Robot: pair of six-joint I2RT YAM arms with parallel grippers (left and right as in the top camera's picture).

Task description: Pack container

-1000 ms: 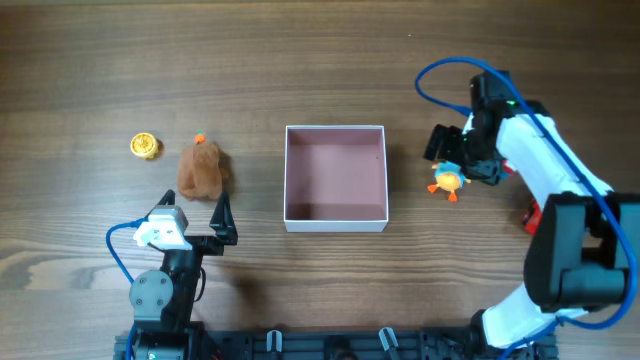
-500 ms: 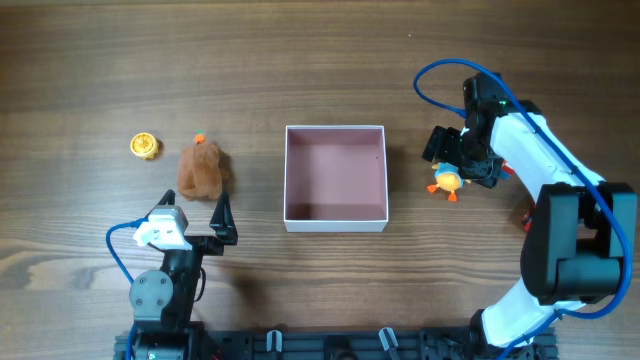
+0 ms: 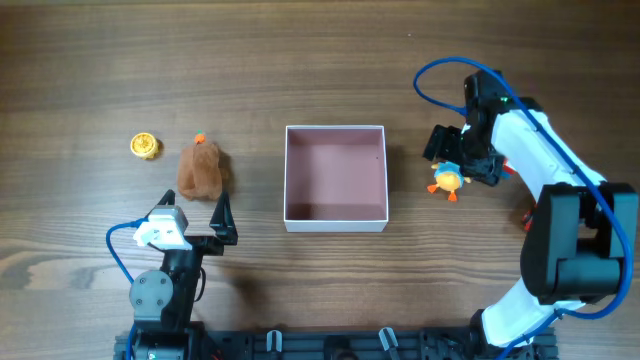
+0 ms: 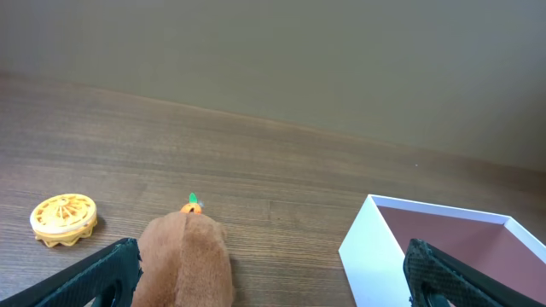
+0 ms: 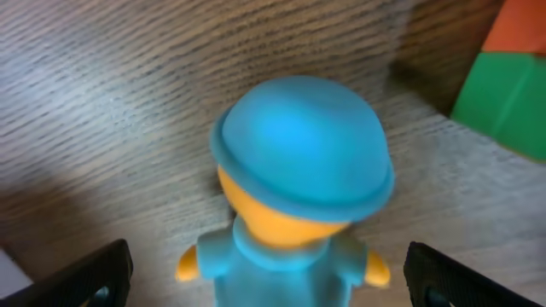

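The container (image 3: 336, 220), a square white-walled box with a dusky pink floor, sits mid-table and holds nothing; its corner shows in the left wrist view (image 4: 375, 256). A small blue-and-orange figure toy (image 3: 447, 180) lies just right of it. My right gripper (image 3: 452, 160) is open directly over the toy, fingers spread on either side of it (image 5: 290, 196), not touching. A brown plush toy (image 3: 201, 168) and a yellow round toy (image 3: 145, 146) lie to the left. My left gripper (image 3: 212, 232) is open, well above the table, just in front of the plush (image 4: 183, 264).
A red and green block (image 5: 508, 77) lies right of the figure toy, its red edge showing by the right arm in the overhead view (image 3: 531, 214). The yellow toy also shows in the left wrist view (image 4: 63, 218). A blue cable loops above the right arm.
The right gripper has barely moved over the figure toy. The left arm and all toys have not moved.
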